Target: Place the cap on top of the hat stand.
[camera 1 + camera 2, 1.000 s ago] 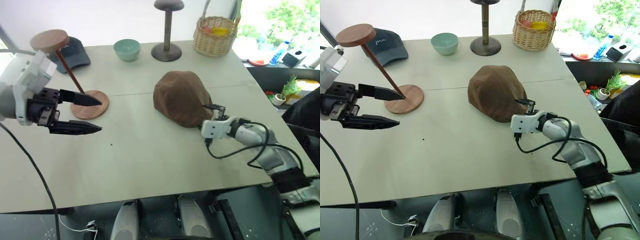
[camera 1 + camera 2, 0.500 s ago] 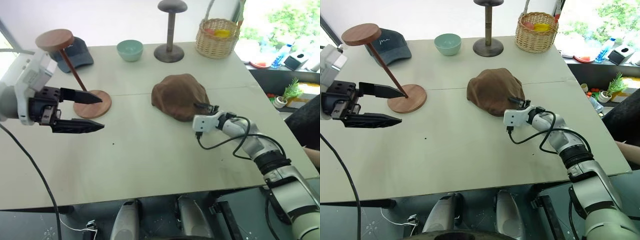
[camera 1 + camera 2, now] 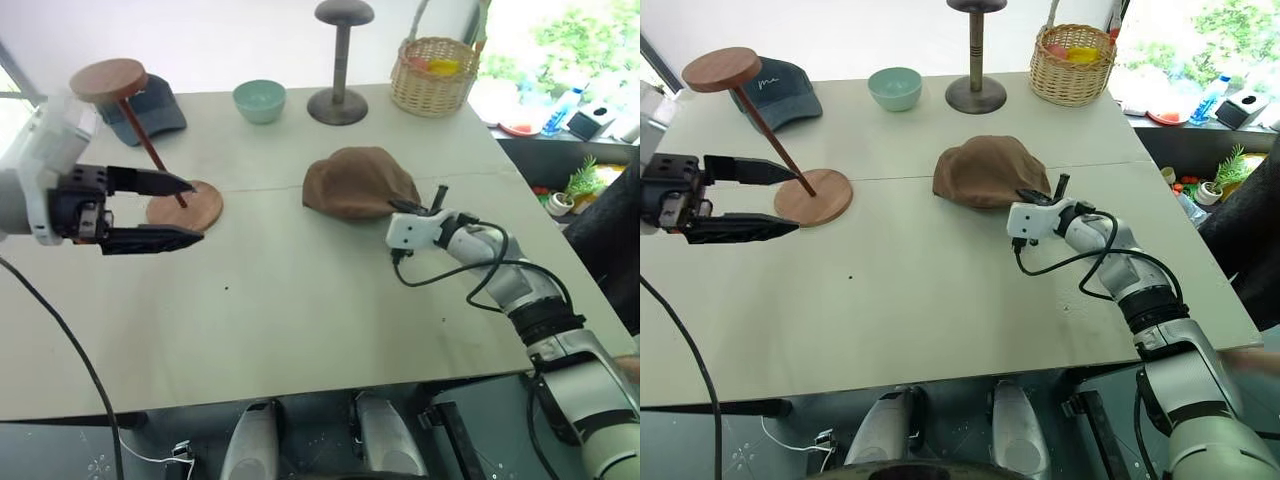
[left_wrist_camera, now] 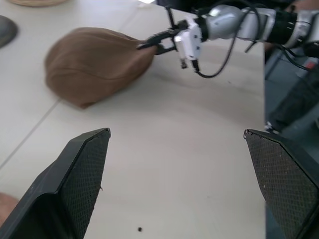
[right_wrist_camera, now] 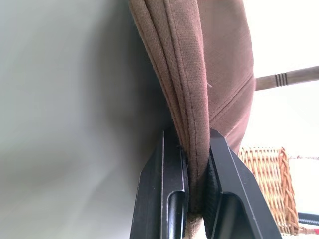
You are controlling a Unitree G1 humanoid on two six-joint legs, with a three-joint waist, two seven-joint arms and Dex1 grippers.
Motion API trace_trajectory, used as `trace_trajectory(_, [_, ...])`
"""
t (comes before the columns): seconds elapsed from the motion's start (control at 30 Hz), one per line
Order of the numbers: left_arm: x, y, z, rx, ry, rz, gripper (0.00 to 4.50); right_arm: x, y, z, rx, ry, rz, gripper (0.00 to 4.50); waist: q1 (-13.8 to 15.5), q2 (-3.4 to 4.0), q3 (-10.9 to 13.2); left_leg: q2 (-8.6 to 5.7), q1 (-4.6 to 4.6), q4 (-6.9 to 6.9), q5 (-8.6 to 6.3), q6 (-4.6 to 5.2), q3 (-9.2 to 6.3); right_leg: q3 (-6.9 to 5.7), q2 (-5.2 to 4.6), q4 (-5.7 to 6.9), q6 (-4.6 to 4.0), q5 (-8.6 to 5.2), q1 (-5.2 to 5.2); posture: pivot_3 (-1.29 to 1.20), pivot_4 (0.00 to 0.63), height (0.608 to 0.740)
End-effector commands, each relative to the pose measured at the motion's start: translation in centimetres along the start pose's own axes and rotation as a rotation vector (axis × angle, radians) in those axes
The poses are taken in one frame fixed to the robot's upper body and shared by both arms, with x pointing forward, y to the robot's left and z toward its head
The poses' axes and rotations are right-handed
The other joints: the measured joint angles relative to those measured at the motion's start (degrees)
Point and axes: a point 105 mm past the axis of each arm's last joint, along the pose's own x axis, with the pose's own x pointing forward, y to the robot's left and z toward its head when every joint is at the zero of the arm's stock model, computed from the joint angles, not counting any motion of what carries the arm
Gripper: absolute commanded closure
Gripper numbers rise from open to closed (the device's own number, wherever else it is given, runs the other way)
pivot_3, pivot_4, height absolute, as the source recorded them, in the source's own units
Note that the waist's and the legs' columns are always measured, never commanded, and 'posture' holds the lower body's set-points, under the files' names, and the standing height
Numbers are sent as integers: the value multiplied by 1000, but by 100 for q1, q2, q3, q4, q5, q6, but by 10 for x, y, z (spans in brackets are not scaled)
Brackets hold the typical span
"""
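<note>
Fingers of my right gripper are pinched hard on the stitched edge of the cap, which sits domed on the table near its middle, with my right gripper at its 4 o'clock rim. My left gripper hangs with its two black fingers spread wide and nothing between them, at 9 o'clock from the cap and well apart from it. Just beyond its tips stands the hat stand, its disc base on the table and its thin rod slanting up toward 11 o'clock to the round top.
</note>
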Motion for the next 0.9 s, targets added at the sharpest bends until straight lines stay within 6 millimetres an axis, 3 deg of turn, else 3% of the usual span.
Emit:
trace_trajectory(0.03, [-22,5,18,27,-99,145,0,6,-56,34,-19,-110,-132,4484,-26,2,3,1,0,-1,0,0,0,0,1,0,0,0,-1,0,150,740])
trace_trajectory(0.1, [-52,11,27,10,-197,312,0,20,-96,69,-33,-201,-204,4484,-103,8,11,2,0,-6,0,0,0,0,3,4,1,1,-7,0,150,740])
trace_trajectory(0.17, [-73,11,30,-7,-257,416,0,31,-121,97,-36,-268,-243,4484,-176,9,17,4,-5,-10,0,0,1,2,4,18,4,3,-25,0,150,740])
trace_trajectory(0.3, [-106,2,29,-31,-298,556,0,56,-158,154,-30,-374,-303,4484,-190,7,16,6,-7,-31,0,0,-8,-2,9,48,11,6,-46,0,150,740])
trace_trajectory(0.43, [-125,-8,25,-44,-294,641,0,67,-182,201,-28,-448,-356,4484,-140,0,12,6,-8,-47,0,-2,-13,-9,8,60,-4,-3,-58,0,150,740])
trace_trajectory(0.47, [-128,-10,24,-46,-292,656,0,68,-185,210,-20,-464,-363,4484,-139,-2,11,6,-9,-49,2,-5,-15,-13,5,60,-6,-4,-57,0,150,740])
trace_trajectory(0.6, [-149,-17,16,-63,-299,762,0,65,-191,274,11,-619,-357,4484,-173,-2,11,5,-10,-49,6,-18,-12,-14,-1,57,-24,-12,-58,0,150,740])
trace_trajectory(0.7, [-153,-23,13,-65,-300,796,0,64,-192,302,36,-668,-350,4484,-190,-3,10,7,-8,-58,7,-19,-19,-20,0,64,-27,-14,-63,0,150,740])
trace_trajectory(0.8, [-151,-27,14,-55,-302,811,0,65,-189,314,52,-680,-339,4484,-171,-13,4,7,-7,-62,6,-23,-25,-26,0,68,-36,-19,-64,0,150,740])
trace_trajectory(0.9, [-146,-28,19,-42,-302,815,0,68,-192,313,33,-634,-359,4484,-151,-23,-2,7,-7,-61,7,-32,-28,-29,-3,68,-39,-20,-63,0,150,740])
